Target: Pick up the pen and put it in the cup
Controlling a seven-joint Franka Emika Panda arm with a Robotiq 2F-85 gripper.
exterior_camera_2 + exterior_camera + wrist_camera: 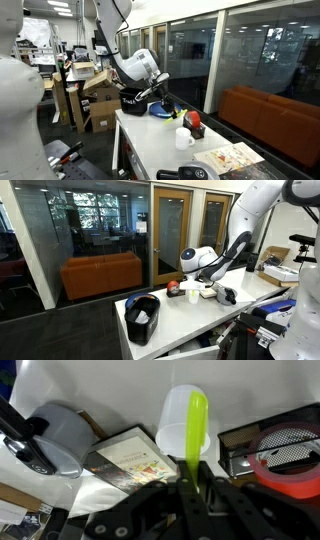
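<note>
In the wrist view my gripper (190, 488) is shut on the pen (197, 422), a thin yellow-green stick that juts out from between the fingers. The pen's far end lies over the small white cup (178, 428), seen from above. I cannot tell whether the tip is inside the cup or just above it. In both exterior views the gripper (205, 278) (166, 100) hangs a little above the white table, close to the cup (192, 295) (183, 138). The pen is small but can be made out there.
A large black bin (142, 318) stands near one table end. A small red rounded object (173, 285) (193, 122) sits beside the cup. A picture booklet (130, 460), a grey round object (55, 440) and a red tape roll (290, 455) lie around the cup.
</note>
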